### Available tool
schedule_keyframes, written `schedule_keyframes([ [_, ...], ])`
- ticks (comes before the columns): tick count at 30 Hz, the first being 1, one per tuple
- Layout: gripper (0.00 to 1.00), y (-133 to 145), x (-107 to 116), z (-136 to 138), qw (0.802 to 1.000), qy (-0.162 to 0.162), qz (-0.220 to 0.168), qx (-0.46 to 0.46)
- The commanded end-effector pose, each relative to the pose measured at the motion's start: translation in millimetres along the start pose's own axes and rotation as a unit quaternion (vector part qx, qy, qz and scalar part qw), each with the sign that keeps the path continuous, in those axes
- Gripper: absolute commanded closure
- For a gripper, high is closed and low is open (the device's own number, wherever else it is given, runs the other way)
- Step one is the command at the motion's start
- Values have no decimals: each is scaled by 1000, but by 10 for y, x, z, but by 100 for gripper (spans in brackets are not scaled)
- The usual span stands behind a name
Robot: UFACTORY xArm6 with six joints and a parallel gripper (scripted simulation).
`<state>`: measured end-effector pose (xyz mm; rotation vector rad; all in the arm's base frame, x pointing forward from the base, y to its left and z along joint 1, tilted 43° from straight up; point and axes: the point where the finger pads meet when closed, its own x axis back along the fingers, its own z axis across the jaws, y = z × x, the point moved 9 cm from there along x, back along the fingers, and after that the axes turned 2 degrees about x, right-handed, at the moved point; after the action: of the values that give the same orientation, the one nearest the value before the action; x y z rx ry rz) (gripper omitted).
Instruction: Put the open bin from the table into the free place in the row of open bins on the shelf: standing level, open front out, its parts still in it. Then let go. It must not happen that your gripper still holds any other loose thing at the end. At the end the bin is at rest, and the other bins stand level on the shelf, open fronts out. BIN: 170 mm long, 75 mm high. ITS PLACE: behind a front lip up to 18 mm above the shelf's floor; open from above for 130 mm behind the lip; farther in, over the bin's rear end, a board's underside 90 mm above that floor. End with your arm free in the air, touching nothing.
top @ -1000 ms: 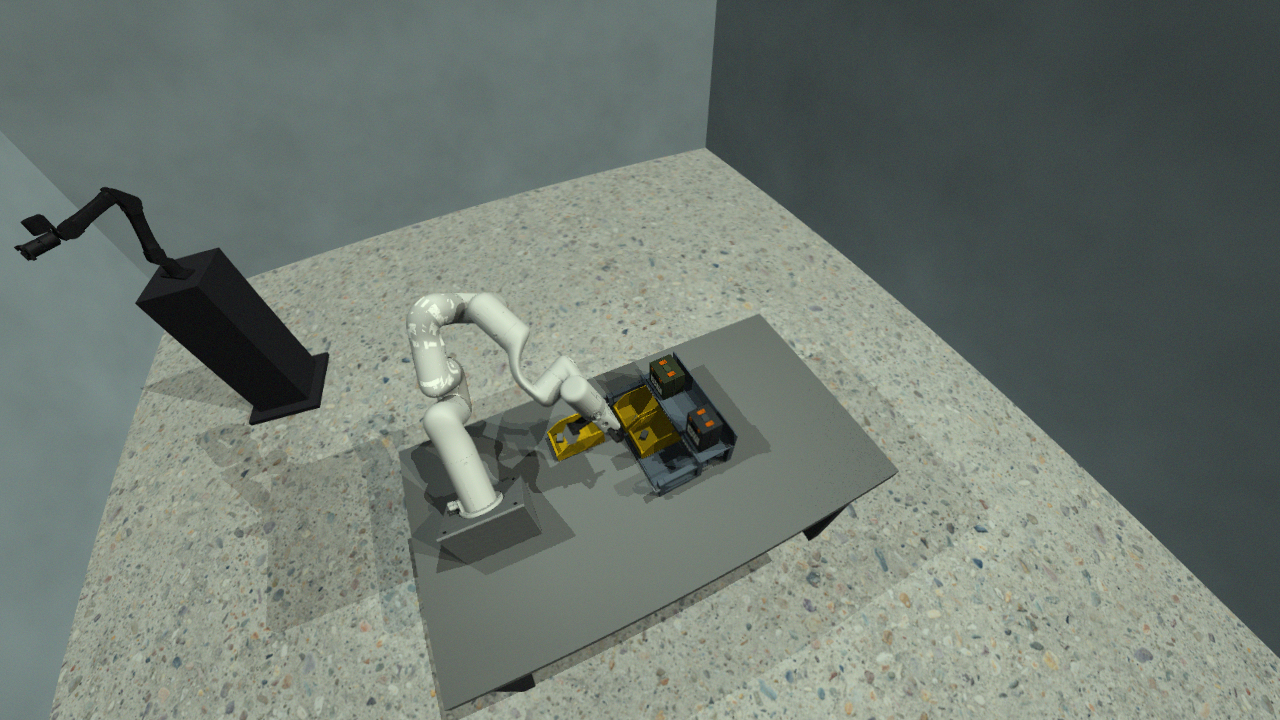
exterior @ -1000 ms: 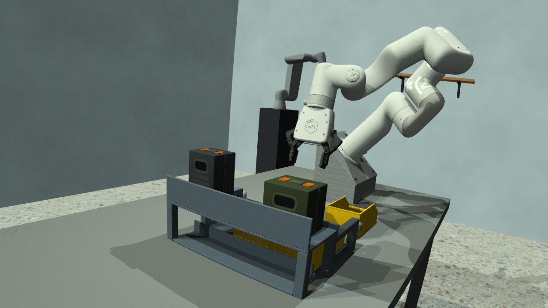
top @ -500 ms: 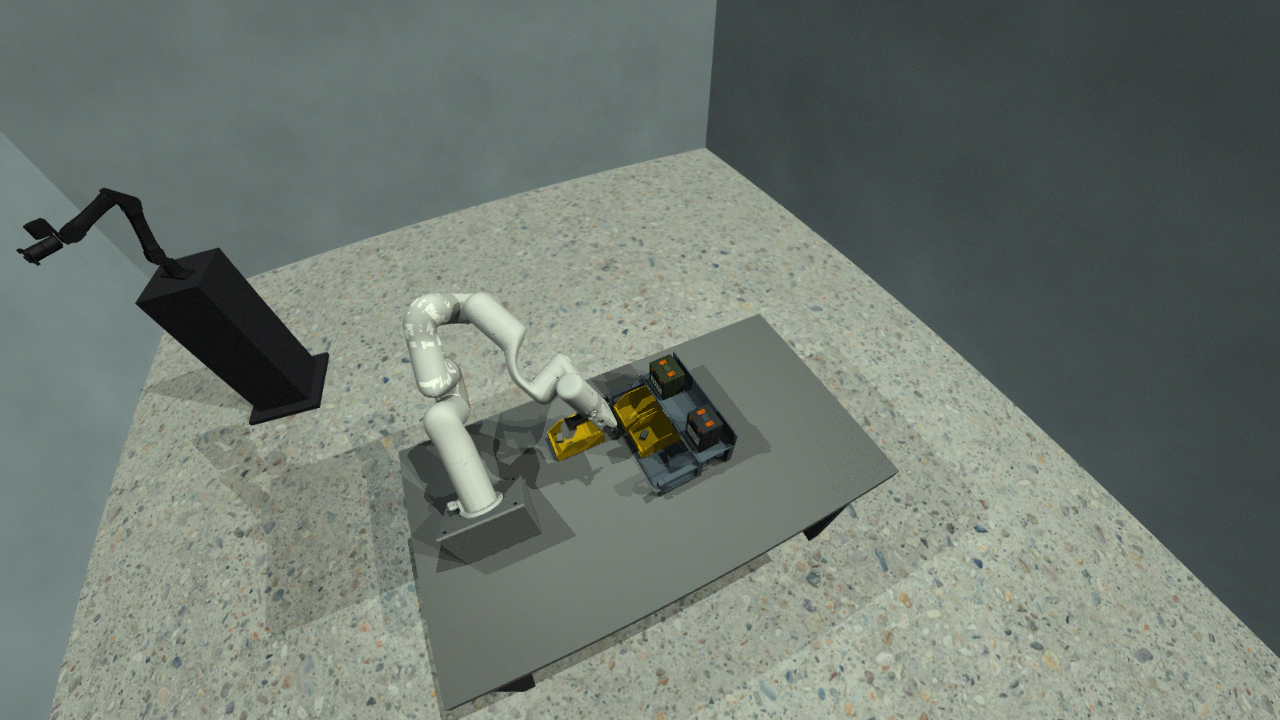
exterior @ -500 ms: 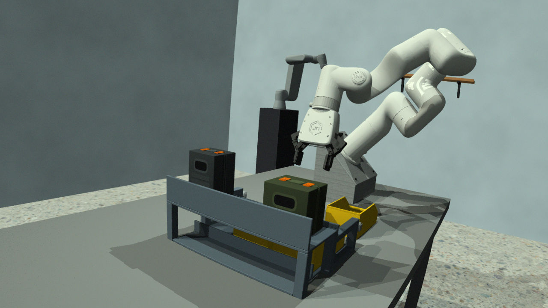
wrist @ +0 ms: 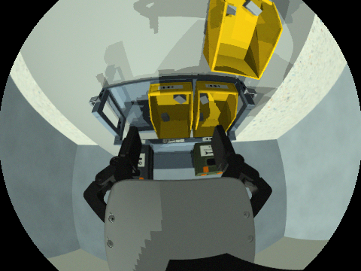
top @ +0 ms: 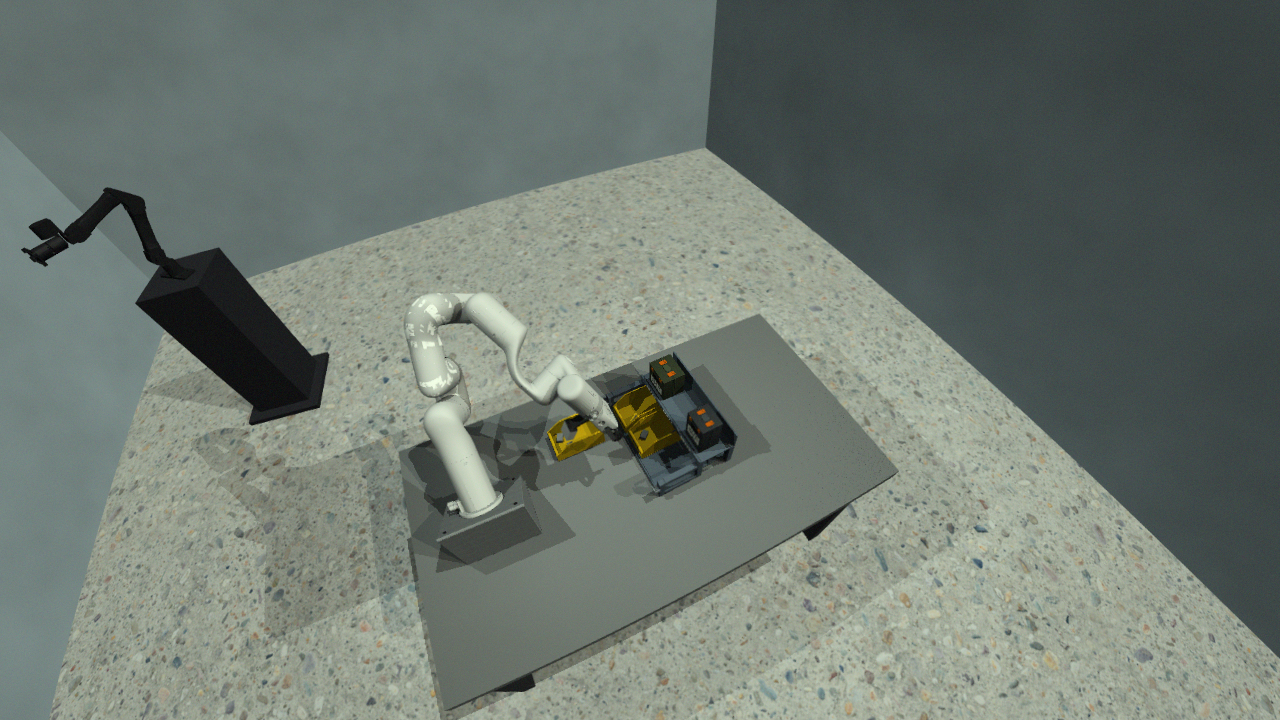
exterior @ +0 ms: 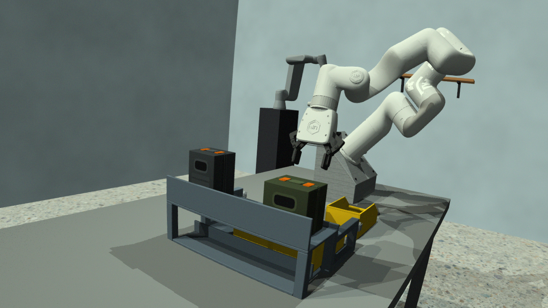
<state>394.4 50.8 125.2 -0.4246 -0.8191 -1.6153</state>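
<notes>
The open yellow bin [exterior: 339,215] [wrist: 235,35] stands on the table between the robot base and the shelf, turned slightly relative to the row. Grey parts [wrist: 253,7] lie in it. The grey-blue shelf [top: 677,480] [exterior: 237,214] [wrist: 173,159] holds two yellow bins side by side: one at the end [top: 633,404] [wrist: 222,107], one in the middle [top: 655,438] [wrist: 173,120]. Both look level, with small parts inside. The free place [wrist: 138,113] is left of them in the wrist view. My gripper [exterior: 310,164] [wrist: 176,134] is open and empty, above the shelf's front side.
A dark grey case [top: 704,427] [exterior: 211,172] [wrist: 146,162] and a green case [top: 666,376] [exterior: 295,199] [wrist: 203,152] stand on the shelf's rear board, rising above the bins. Side frames [wrist: 98,112] bound the row. A second, black arm [top: 134,210] stands on a pedestal away from the table.
</notes>
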Motion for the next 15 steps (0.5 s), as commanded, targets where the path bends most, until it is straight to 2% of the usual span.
schedule_keyframes([
  [1, 0, 15, 17, -35, 1000, 0, -1, 0],
  [15, 0, 17, 21, -50, 1000, 0, -1, 0],
])
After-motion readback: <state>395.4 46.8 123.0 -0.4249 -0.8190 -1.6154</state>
